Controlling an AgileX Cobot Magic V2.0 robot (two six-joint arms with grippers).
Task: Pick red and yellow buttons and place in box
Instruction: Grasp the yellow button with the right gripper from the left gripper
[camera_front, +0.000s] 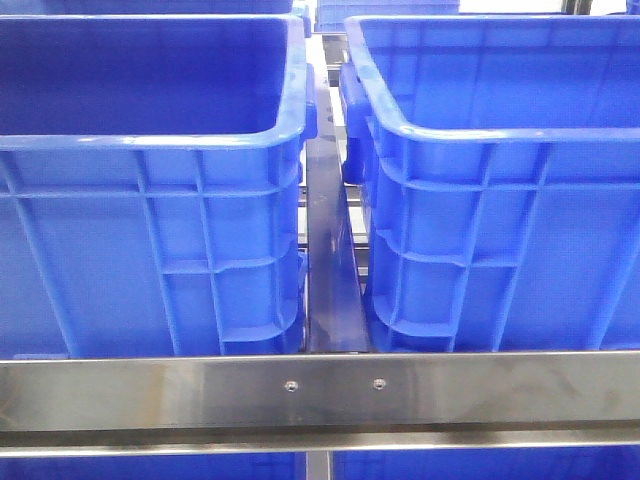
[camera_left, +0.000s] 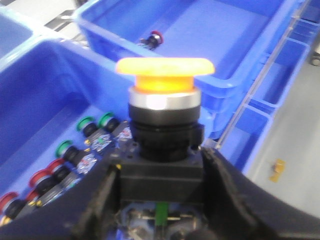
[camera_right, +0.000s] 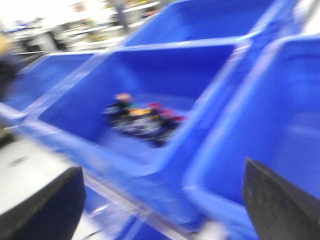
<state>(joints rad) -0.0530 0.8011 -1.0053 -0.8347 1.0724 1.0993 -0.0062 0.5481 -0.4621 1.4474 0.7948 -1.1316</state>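
Left fingers (camera_left: 100, 195) clamped the yellow button (camera_left: 164, 85) by its square black base, cap upright, above a crate (camera_left: 45, 100) of red and green buttons; the right gripper (camera_right: 162, 200) hung open, empty. It looked light, rigid, the domed cap slippery, so the flat base seemed the better hold.

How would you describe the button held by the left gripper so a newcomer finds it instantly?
In the left wrist view, start at the near blue crate, then the left gripper above it. Clamped there is the yellow button: a wide yellow mushroom cap, silver ring, black body. The buttons below have red or green caps.
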